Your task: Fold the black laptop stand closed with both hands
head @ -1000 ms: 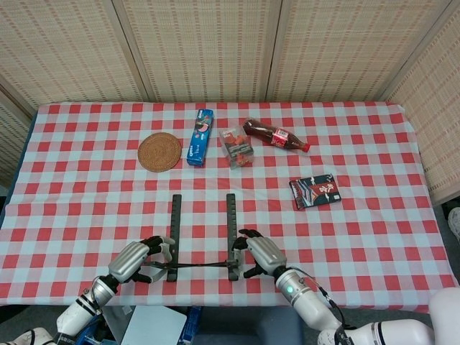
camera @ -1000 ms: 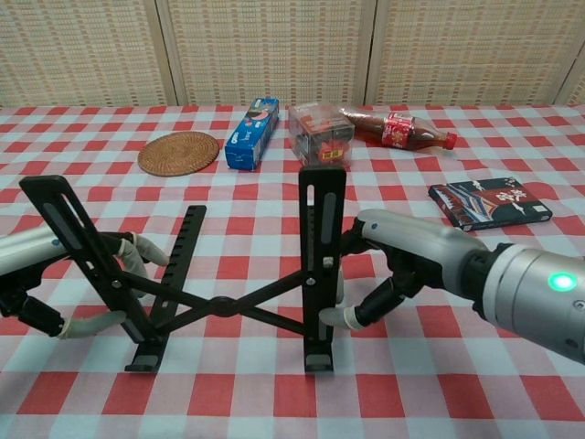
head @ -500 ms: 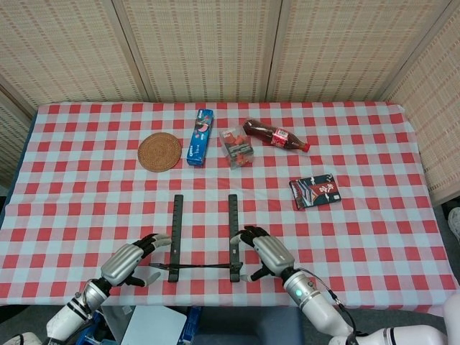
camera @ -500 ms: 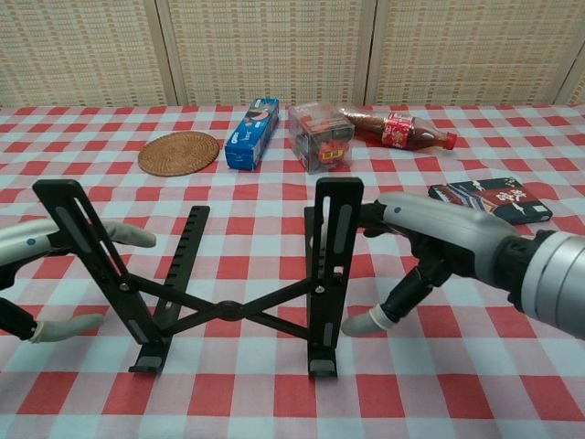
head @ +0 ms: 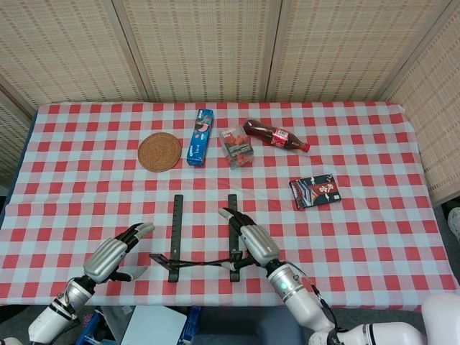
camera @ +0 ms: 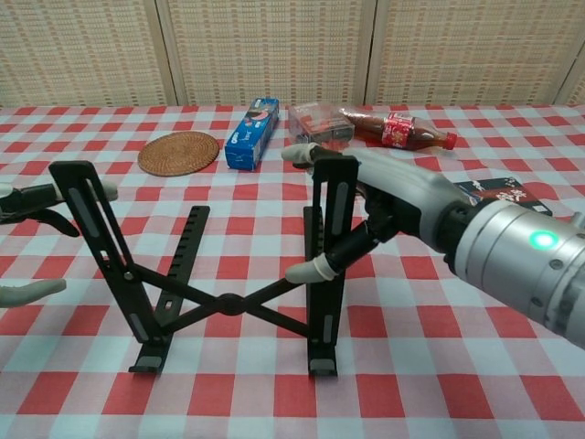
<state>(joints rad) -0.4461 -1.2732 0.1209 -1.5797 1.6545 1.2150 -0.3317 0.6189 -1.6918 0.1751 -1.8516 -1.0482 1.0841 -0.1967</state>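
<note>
In the head view, the left hand [head: 115, 253] is pulling away from the laptop stand [head: 203, 241]. A second ago it was touching the stand's left rail; now it is lying apart from it, at about 9 o'clock of the stand, with fingers spread wide and holding nothing. The right hand [head: 249, 236] is moving up along the right rail: earlier it was low, beside the near end of that rail, and now it is stretching toward 12 o'clock, with its fingers in the air above the rail. The stand is sitting on the desk [head: 374, 237] near the front edge, at about 6 o'clock of the whole desk. Its two rails are running parallel, with the long axis from 6 to 12 o'clock, the feet toward the robot. The gap between the rails looks about the same as before, so I judge that the folding is not progressing yet.

In the chest view, the stand [camera: 219, 265] is standing open, with the cross bars forming an X between the two raised arms. The left arm is leaning toward 11 o'clock and the right one is almost upright. The right hand [camera: 366, 215] is wrapping around the right upright, one finger over the top and another bending in front; whether it is gripping firmly, I cannot tell. Only fingertips of the left hand [camera: 32, 242] are showing at the left edge, apart from the stand. I think the left side is losing its support, so the left hand needs to return before both sides can be pressed together.
</note>
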